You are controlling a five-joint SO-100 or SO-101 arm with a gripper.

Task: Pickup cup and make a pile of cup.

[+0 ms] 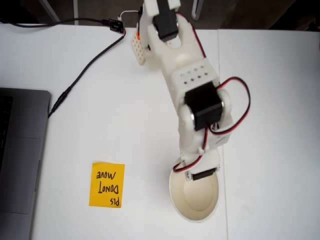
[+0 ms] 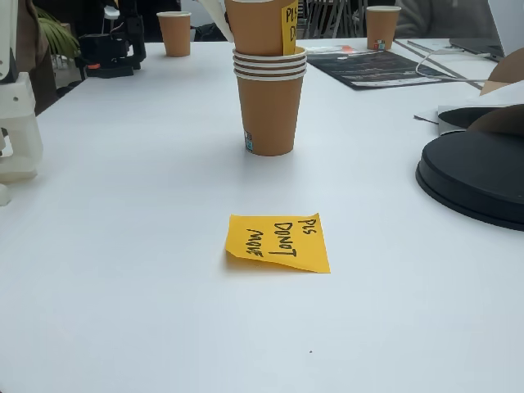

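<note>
In a fixed view from above, the cup (image 1: 195, 200) shows its cream inside and round rim near the table's front edge. My gripper (image 1: 196, 172) hangs over the cup's far rim and is shut on it. In a fixed view from the side, the cup (image 2: 260, 24) is tan with a yellow handwritten note (image 2: 289, 24) on its wall. It sits part way into the pile of cup (image 2: 270, 110), a stack of several nested tan cups, and stands well above their rims. Its own rim is cut off by the top edge of that view.
A flat orange "PLS DO NOT MOVE" sticky note (image 1: 107, 185) (image 2: 278, 242) lies on the white table beside the stack. A laptop (image 1: 20, 160) and a black cable (image 1: 85, 67) are at the left. A black round object (image 2: 475, 176) and two far cups (image 2: 174, 33) (image 2: 383, 24) also stand there.
</note>
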